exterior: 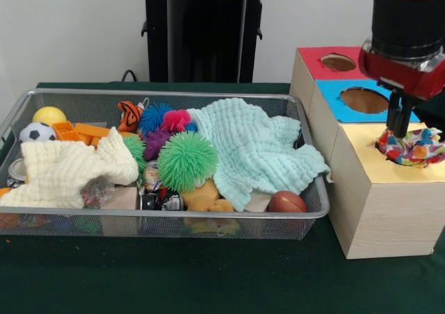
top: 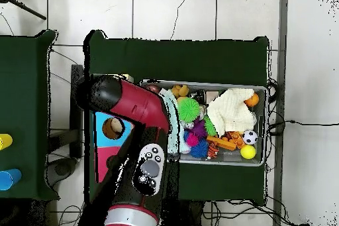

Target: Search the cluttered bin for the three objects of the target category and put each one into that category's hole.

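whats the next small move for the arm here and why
Probably open the fingers and let go. The gripper hangs right over the hole in the yellow section of the wooden box, and the colourful cloth it grips already sits bunched in that hole. Releasing should drop it inside; the arm can then lift and return to the bin.

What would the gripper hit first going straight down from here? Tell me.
Most likely the multicoloured patterned cloth bunched in the hole of the wooden box's yellow section. The gripper points down right at it and may already touch it; contact is unclear.
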Controlling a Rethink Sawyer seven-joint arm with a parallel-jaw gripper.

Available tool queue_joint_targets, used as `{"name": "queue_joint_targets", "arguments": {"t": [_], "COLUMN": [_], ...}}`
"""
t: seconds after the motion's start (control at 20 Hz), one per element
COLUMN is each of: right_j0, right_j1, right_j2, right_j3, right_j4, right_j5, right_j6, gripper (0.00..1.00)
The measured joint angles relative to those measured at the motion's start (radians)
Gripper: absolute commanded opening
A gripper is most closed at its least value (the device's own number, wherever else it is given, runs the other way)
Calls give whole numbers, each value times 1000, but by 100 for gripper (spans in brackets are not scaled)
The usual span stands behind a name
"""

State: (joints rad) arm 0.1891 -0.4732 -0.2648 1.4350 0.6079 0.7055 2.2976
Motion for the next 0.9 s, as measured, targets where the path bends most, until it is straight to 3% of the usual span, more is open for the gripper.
{"name": "queue_joint_targets", "arguments": {"t": [0.9], "right_j0": [-28], "right_j1": [80], "right_j2": [60], "right_j3": [5], "right_j4": [35], "right_j5": [-41], "right_j6": [0], "gripper": [0]}}
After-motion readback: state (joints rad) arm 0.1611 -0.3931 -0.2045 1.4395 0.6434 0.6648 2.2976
